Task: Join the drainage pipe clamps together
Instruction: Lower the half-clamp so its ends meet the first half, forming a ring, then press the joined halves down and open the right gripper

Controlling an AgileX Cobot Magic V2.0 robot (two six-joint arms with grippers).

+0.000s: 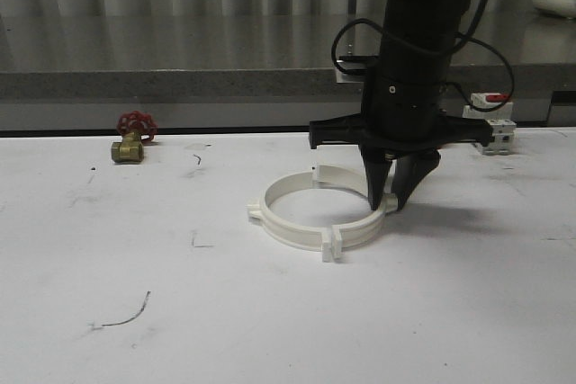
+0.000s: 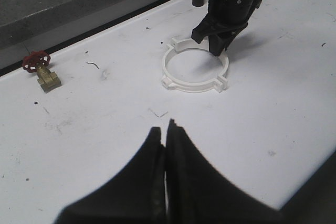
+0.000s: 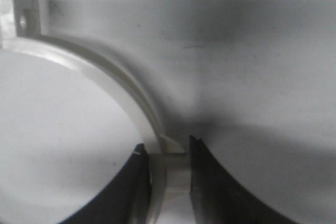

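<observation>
Two white drainage pipe clamps lie on the white table as one ring. The left half (image 1: 270, 213) and the right half (image 1: 364, 227) almost meet tab to tab at the near joint (image 1: 331, 245). At the far joint (image 1: 317, 171) the ends look slightly offset. My right gripper (image 1: 391, 200) points straight down on the ring's right side. Its fingers straddle the right half's band (image 3: 131, 98) at the mid-arc nub (image 3: 170, 145), one inside the ring and one outside, pressed against it. My left gripper (image 2: 167, 128) hangs shut and empty over bare table, well short of the ring (image 2: 181, 83).
A brass valve with a red handwheel (image 1: 133, 139) lies at the table's far left. A white breaker with a red top (image 1: 493, 123) stands at the far right behind my right arm. A grey counter edge (image 1: 180, 83) runs along the back.
</observation>
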